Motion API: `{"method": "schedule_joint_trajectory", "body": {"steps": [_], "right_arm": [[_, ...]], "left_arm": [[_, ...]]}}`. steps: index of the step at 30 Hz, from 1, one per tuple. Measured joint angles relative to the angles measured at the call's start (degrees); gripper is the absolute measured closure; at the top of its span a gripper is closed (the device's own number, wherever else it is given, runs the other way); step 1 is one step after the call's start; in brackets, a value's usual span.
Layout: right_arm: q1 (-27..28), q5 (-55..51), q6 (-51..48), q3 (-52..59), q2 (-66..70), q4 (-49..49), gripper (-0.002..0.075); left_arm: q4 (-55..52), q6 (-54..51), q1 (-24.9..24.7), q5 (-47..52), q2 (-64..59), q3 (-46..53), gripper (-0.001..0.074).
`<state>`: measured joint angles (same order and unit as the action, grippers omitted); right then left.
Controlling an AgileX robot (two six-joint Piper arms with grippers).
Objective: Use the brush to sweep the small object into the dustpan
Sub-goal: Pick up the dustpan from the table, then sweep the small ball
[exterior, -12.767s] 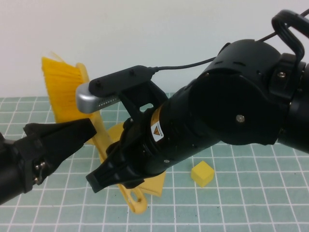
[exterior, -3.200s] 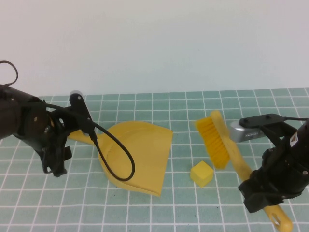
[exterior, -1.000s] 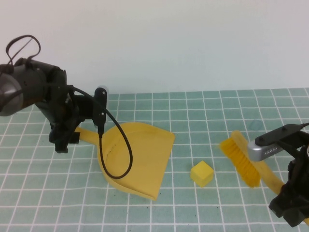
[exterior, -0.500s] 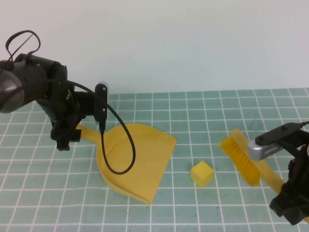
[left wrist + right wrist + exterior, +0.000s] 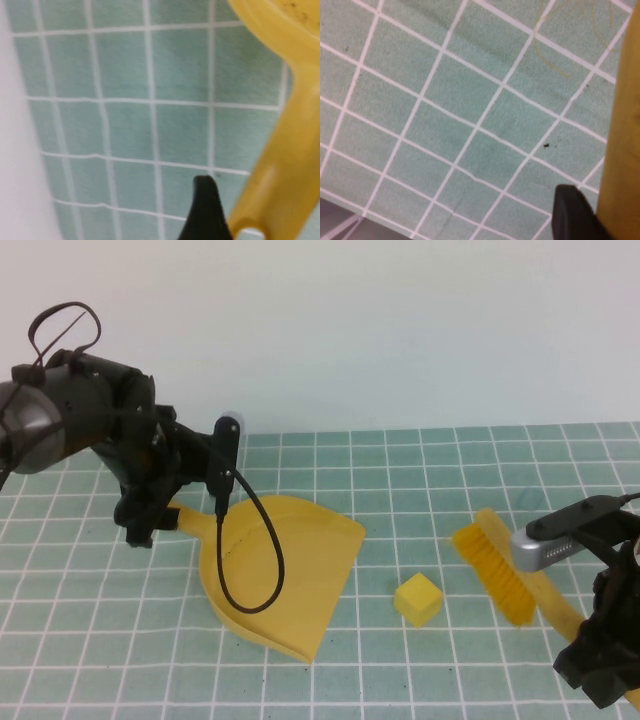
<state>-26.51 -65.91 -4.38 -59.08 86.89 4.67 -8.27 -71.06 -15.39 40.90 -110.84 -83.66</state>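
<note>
A small yellow cube [image 5: 418,599] lies on the green grid mat between the dustpan and the brush. The yellow dustpan [image 5: 285,570] lies flat to its left, open edge toward the cube. My left gripper [image 5: 150,521] is open by the dustpan's handle [image 5: 280,165]; one black finger [image 5: 204,212] is beside it. The yellow brush [image 5: 493,568] hangs tilted to the right of the cube, bristles just above the mat. My right gripper [image 5: 600,672] is shut on the brush handle [image 5: 622,150] at the lower right, one finger [image 5: 572,216] against it.
The green mat with white grid lines [image 5: 400,480] covers the table up to a white wall behind. A black cable [image 5: 255,560] from the left wrist loops over the dustpan. A silver camera module [image 5: 545,545] sits above the brush handle.
My left arm has moved a long way and turned the dustpan slightly, its open edge no nearer the cube. The brush and right arm have moved far to the right.
</note>
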Motion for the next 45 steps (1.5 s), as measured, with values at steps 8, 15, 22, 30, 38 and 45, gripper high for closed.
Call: {"method": "schedule_joint_trajectory", "body": {"steps": [8, 15, 22, 30, 38, 45], "right_arm": [[0.0, 0.1, 0.0, 0.0, 0.0, 0.6, 0.0568], [0.0, 1.9, -0.4, 0.0, 0.0, 0.8, 0.0568], [0.0, 2.2, -0.9, 0.0, 0.0, 0.8, 0.0568], [0.0, 5.8, 0.2, 0.0, 0.0, 0.8, 0.0568], [0.0, 9.9, 4.4, 0.0, 0.1, -0.4, 0.0568], [0.0, 9.3, 8.6, 0.0, 0.4, -7.2, 0.0568]], "left_arm": [[-0.9, 2.1, 0.0, 0.9, -0.1, 0.0, 0.025], [-0.6, 2.3, -0.1, 0.4, -2.1, 0.0, 0.0251], [-0.9, 2.1, -0.6, 0.0, -4.1, 0.0, 0.026], [-0.9, 0.6, -4.0, 2.2, -4.4, 0.0, 0.063], [-5.4, 7.9, -11.5, 4.7, -2.1, 0.0, 0.0735], [-8.5, 14.5, -13.1, 14.1, 0.6, 0.0, 0.0734]]}}
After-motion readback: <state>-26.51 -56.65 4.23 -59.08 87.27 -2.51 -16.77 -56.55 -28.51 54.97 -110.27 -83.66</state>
